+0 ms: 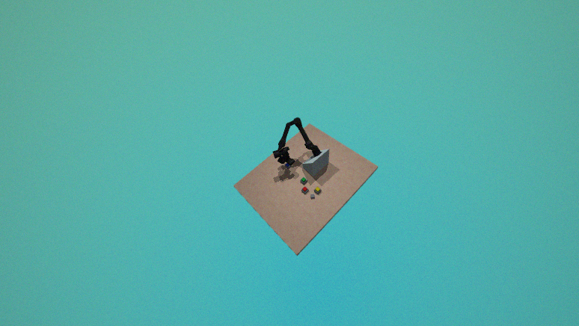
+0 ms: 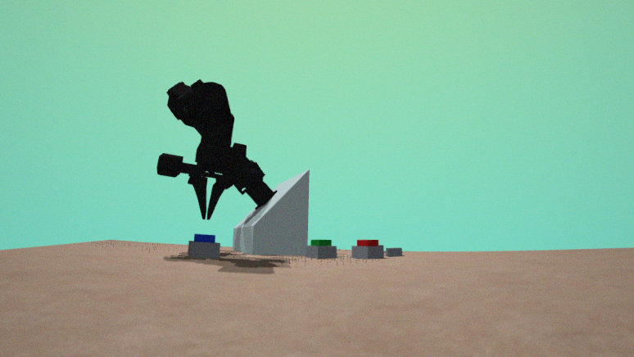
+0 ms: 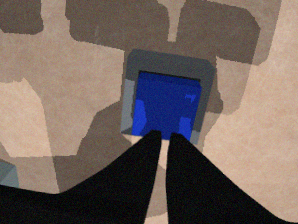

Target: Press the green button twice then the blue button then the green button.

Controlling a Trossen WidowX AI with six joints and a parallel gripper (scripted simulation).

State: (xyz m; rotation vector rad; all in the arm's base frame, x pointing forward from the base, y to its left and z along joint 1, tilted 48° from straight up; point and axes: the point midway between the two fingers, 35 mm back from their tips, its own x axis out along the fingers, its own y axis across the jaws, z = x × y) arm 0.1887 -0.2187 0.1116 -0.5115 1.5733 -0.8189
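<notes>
The blue button [image 2: 204, 238] [image 3: 167, 102] sits raised in its grey housing, and a bit of its blue also shows in the top view [image 1: 287, 164]. My gripper [image 2: 206, 219] [image 3: 164, 141] is shut, with only a thin gap between the fingertips and nothing in it. In the exterior view the tips hang a short way above the blue button, not touching it. The green button [image 1: 303, 179] [image 2: 320, 242] stands raised in its grey housing, to the right of the blue one in the exterior view, with no finger near it.
A red button [image 1: 304, 189] [image 2: 367, 242] and a yellow button [image 1: 317, 189] stand near the green one. A small grey block [image 1: 312, 196] [image 2: 393, 251] lies beside them. The grey wedge-shaped arm mount [image 1: 318, 164] [image 2: 280, 228] stands between the blue and green buttons in the exterior view.
</notes>
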